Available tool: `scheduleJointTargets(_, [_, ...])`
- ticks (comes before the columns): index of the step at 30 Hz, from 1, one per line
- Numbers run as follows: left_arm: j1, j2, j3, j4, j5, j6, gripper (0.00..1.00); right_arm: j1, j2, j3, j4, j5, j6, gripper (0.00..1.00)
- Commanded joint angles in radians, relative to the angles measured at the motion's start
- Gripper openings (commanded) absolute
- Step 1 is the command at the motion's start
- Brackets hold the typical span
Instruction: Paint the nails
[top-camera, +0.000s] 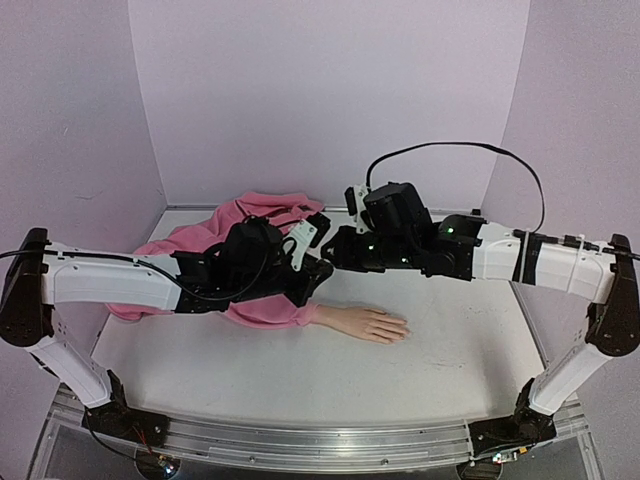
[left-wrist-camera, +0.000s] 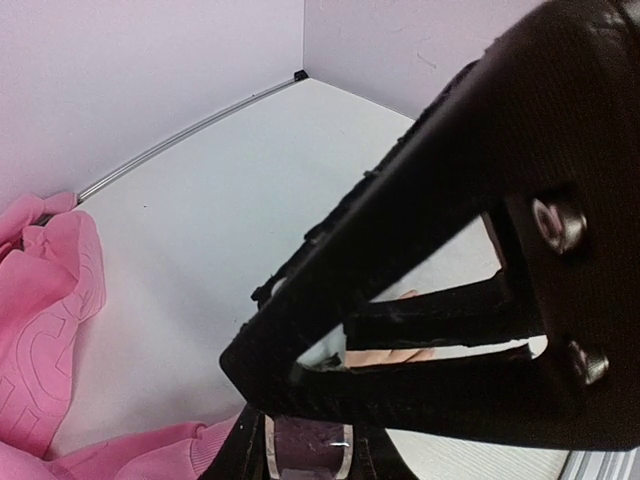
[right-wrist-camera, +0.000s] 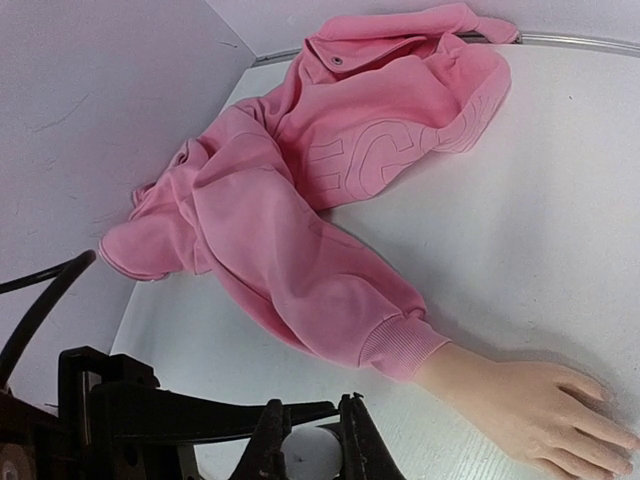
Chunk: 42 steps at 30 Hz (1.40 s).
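Plain lilac walls (top-camera: 330, 90) on three sides, evenly lit. White desk (top-camera: 460, 350) below, joined to them by a thin metal strip (left-wrist-camera: 190, 132), with an aluminium rail (top-camera: 320, 445) in front.

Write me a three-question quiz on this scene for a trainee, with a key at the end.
1. True or false: the mannequin hand lies palm down on the table.
2. The left gripper is shut on: A) a pink sleeve B) a dark bottle C) nothing.
3. Fill in the blank: the right gripper is shut on a round cap whose colour is ____.
Key: 1 true; 2 B; 3 white.
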Motion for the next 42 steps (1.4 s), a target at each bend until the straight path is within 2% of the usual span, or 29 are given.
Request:
scheduleJointTargets(1, [0.018, -0.03, 0.054, 0.031, 0.173, -0.016, 0.0, -0.004, -0.047, -0.042, 0.068, -0.066, -0.083, 0.0])
scheduleJointTargets(3, [0.065, -0.056, 0.041, 0.035, 0.428, -0.027, 0.0, -0.017, -0.065, -0.062, 0.087, -0.207, -0.214, 0.0])
scheduleJointTargets(5, [0.129, -0.08, 0.027, 0.063, 0.763, -0.032, 0.0, -0.026, -0.082, -0.086, 0.097, -0.515, -0.437, 0.0])
scheduleJointTargets(6, [0.156, -0.089, 0.026, 0.075, 1.016, -0.021, 0.0, -0.028, -0.092, -0.106, 0.095, -0.725, -0.527, 0.0])
scheduleJointTargets(7, [0.164, -0.095, 0.03, 0.078, 1.161, -0.008, 0.0, -0.029, -0.099, -0.123, 0.09, -0.903, -0.588, 0.0])
scheduleJointTargets(8, [0.166, -0.103, 0.035, 0.079, 1.252, -0.007, 0.0, -0.03, -0.103, -0.131, 0.074, -1.023, -0.622, 0.0])
scheduleJointTargets(10, [0.167, -0.134, 0.034, 0.078, 1.317, -0.007, 0.0, -0.037, -0.099, -0.125, 0.02, -1.109, -0.641, 0.0])
scheduleJointTargets(14, [0.166, -0.181, 0.003, 0.079, 1.239, 0.017, 0.0, -0.039, -0.117, -0.142, -0.008, -1.088, -0.655, 0.0])
scheduleJointTargets(18, [0.167, -0.162, 0.004, 0.078, 1.096, -0.001, 0.0, -0.039, -0.157, -0.138, 0.023, -0.907, -0.603, 0.0])
scheduleJointTargets(19, [0.166, -0.157, 0.004, 0.078, 1.025, -0.005, 0.0, -0.039, -0.179, -0.136, 0.024, -0.789, -0.584, 0.07])
scheduleJointTargets(21, [0.161, -0.157, -0.008, 0.075, 0.865, -0.008, 0.0, -0.04, -0.215, -0.141, 0.023, -0.612, -0.537, 0.36])
scheduleJointTargets(22, [0.157, -0.162, -0.015, 0.073, 0.785, 0.003, 0.0, -0.039, -0.231, -0.144, 0.022, -0.528, -0.507, 0.41])
scheduleJointTargets(25, [0.123, -0.171, -0.031, 0.058, 0.509, 0.046, 0.0, -0.04, -0.271, -0.157, 0.021, -0.362, -0.411, 0.65])
scheduleJointTargets(27, [0.102, -0.16, -0.027, 0.048, 0.356, 0.056, 0.0, -0.039, -0.288, -0.163, 0.021, -0.288, -0.34, 0.71])
scheduleJointTargets(32, [0.066, -0.11, 0.001, 0.028, 0.183, 0.039, 0.0, -0.036, -0.295, -0.15, 0.013, -0.13, -0.168, 0.72])
scheduleJointTargets(34, [0.057, -0.095, 0.015, 0.023, 0.141, 0.019, 0.0, -0.036, -0.284, -0.137, 0.01, -0.07, -0.114, 0.69])
scheduleJointTargets(39, [0.045, -0.05, 0.051, 0.021, 0.138, -0.031, 0.0, -0.034, -0.18, -0.037, -0.026, -0.039, -0.095, 0.57])
scheduleJointTargets(42, [0.041, -0.031, 0.065, 0.017, 0.135, -0.043, 0.0, -0.032, -0.127, 0.008, -0.034, -0.051, -0.095, 0.56])
